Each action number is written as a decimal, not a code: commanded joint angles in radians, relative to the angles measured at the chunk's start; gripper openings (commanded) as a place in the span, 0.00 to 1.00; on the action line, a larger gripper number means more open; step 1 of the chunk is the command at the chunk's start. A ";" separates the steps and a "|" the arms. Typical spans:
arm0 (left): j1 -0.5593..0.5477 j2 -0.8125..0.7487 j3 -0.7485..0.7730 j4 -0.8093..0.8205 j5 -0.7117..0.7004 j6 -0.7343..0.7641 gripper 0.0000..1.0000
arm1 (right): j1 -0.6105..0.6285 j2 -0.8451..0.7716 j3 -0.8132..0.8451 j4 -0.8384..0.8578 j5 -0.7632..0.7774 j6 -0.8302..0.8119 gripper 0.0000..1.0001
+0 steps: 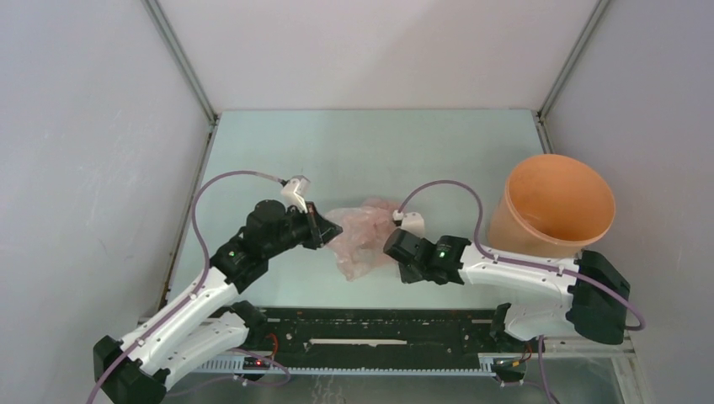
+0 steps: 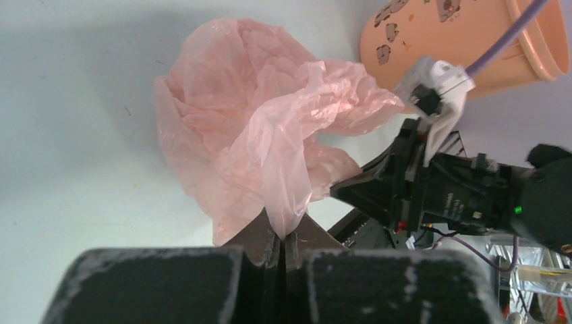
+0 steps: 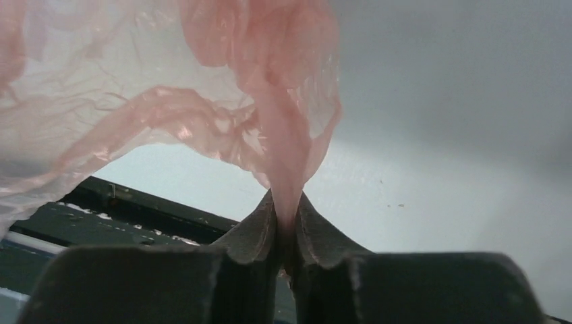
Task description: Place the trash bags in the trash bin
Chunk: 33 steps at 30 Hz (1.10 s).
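The pale-pink trash bag (image 1: 362,236) hangs crumpled between my two grippers over the middle of the table. My left gripper (image 1: 324,227) is shut on the bag's left edge; in the left wrist view (image 2: 284,233) a fold of the bag (image 2: 256,142) is pinched between the jaws. My right gripper (image 1: 396,248) is shut on the bag's right side; in the right wrist view (image 3: 287,216) a twisted strand of the bag (image 3: 276,135) runs into the jaws. The orange-tan trash bin (image 1: 556,206) stands open at the right, behind my right arm; it also shows in the left wrist view (image 2: 465,40).
The pale green table (image 1: 370,151) is enclosed by white walls at back and sides. A black rail (image 1: 379,328) runs along the near edge between the arm bases. The right arm's purple cable (image 1: 446,189) loops over toward the bin.
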 commanded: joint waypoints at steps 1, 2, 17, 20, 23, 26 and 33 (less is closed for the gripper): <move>0.023 -0.023 0.047 -0.027 -0.035 -0.007 0.00 | -0.053 -0.105 0.007 0.088 0.045 -0.037 0.08; 0.030 -0.020 0.051 -0.043 -0.048 -0.008 0.00 | -0.082 -0.121 0.006 0.098 0.022 -0.052 0.01; 0.144 0.612 1.232 -0.518 -0.173 0.065 0.00 | -0.548 0.118 1.051 -0.288 -0.423 -0.280 0.00; 0.044 0.560 1.377 -0.503 -0.251 0.193 0.00 | -0.398 -0.018 1.080 -0.132 -0.300 -0.385 0.00; -0.062 0.382 1.127 -0.351 -0.356 0.297 0.02 | -0.302 -0.199 0.819 0.107 -0.237 -0.394 0.00; -0.022 0.254 0.780 -0.312 -0.416 0.150 0.01 | -0.398 -0.278 0.545 0.146 -0.338 -0.259 0.00; 0.077 0.210 0.195 -0.395 -0.262 -0.144 0.00 | -0.444 -0.172 0.213 -0.042 -0.484 -0.209 0.00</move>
